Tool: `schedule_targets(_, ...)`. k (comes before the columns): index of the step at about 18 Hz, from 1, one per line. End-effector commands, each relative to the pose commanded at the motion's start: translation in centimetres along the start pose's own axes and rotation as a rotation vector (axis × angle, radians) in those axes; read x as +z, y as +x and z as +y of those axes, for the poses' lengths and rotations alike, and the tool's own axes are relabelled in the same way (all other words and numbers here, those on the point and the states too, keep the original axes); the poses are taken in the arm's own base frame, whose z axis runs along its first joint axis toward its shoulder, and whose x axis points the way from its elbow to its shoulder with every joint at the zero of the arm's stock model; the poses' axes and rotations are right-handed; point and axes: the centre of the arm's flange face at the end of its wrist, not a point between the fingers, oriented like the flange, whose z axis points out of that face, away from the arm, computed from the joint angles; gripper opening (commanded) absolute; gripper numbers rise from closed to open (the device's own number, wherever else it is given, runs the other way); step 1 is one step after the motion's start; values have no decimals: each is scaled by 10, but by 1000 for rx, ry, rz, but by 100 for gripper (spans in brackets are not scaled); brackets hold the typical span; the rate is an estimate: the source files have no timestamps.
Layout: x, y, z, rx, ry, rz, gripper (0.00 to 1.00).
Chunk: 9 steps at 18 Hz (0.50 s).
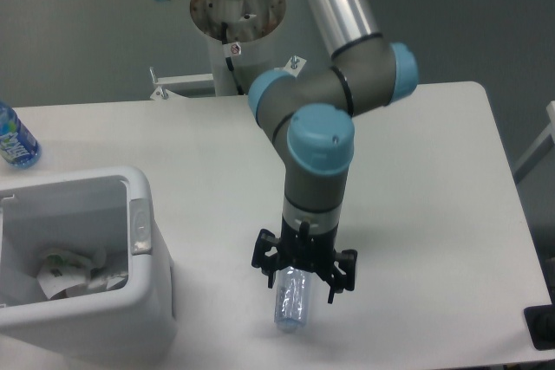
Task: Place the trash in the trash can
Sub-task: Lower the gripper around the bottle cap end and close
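The flattened clear plastic bottle (292,302) with a blue-purple label lies on the white table near its front edge. My gripper (303,283) points down at a slant over the bottle's far end, with a finger on each side. The fingers stand wider than the bottle, so the gripper looks open around it. The crumpled white paper wrapper (74,271) lies inside the trash can (139,192), a white bin with a grey oval latch (140,228), at the front left of the table. The bin is well to the left of the gripper.
A blue drink bottle (14,140) stands at the table's left edge behind the bin. The arm's base column (237,15) rises at the back centre. The table's front edge runs just below the flattened bottle.
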Motion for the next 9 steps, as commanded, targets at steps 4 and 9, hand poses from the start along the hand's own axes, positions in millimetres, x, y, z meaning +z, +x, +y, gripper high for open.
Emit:
schedule_targets(4, 23, 9, 12, -49, -32, 38, 100)
schedule_targets(9, 49, 7, 10, -111, -48, 51, 100)
